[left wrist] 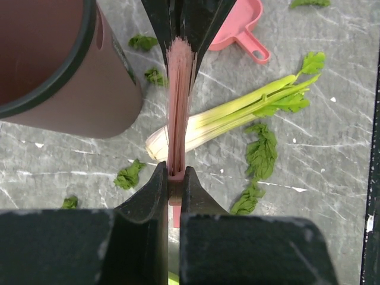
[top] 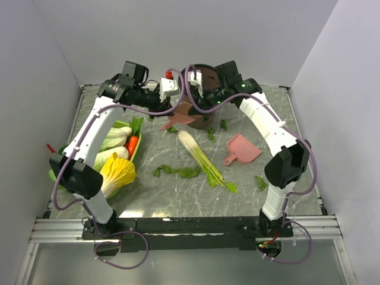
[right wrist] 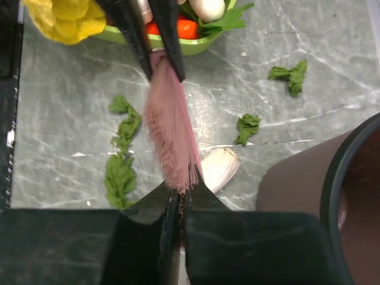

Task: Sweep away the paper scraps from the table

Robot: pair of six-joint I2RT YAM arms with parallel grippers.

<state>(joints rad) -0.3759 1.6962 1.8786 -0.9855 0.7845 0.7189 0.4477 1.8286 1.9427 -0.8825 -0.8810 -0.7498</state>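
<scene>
Paper scraps (left wrist: 261, 151) scattered, left wrist shows dustpan (left wrist: 243, 21)

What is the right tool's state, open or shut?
Shut on the pink brush: in the right wrist view the right tool has both fingers pressed against the brush, no gap.

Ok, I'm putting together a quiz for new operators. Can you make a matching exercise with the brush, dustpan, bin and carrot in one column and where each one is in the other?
Things:
1 brush
2 dustpan
3 bin
4 carrot

Places:
A in the green tray
B flat on the table, right of the stalk
C clamped by the left tool and the right tool
D upright at the far side

Pairs: 1-C, 2-B, 3-D, 4-A
</scene>
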